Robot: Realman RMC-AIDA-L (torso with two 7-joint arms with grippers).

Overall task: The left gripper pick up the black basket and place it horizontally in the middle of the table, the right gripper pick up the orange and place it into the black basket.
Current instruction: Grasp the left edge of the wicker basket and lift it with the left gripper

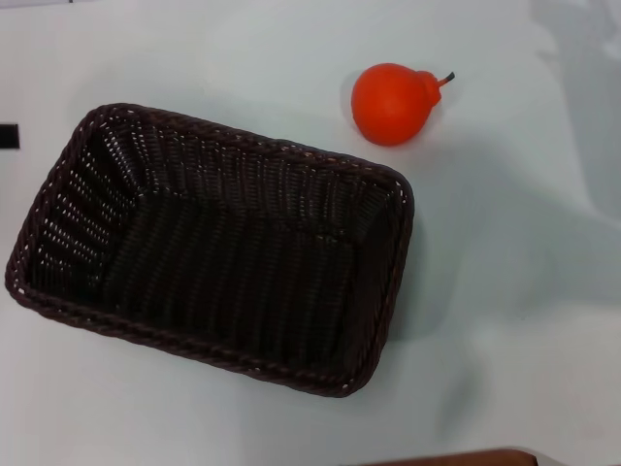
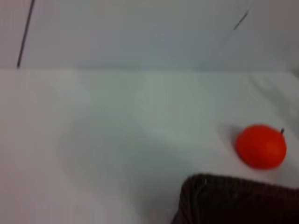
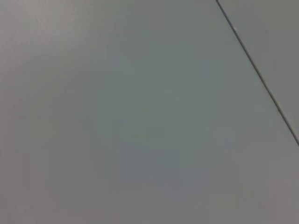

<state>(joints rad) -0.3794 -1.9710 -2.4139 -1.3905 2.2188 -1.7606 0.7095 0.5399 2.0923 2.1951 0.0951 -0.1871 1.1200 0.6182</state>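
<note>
The black basket stands empty on the table, lying lengthwise and slightly slanted, left of the middle in the head view. One corner of it shows in the left wrist view. The orange rests on the table just beyond the basket's far right corner, apart from it, stem pointing right. It also shows in the left wrist view. A small black piece of the left gripper shows at the picture's left edge, beside the basket's far left corner and not touching it. The right gripper is out of view.
A brown edge shows at the bottom of the head view. A soft shadow lies on the table at the far right. The right wrist view shows only plain surface with a thin dark seam.
</note>
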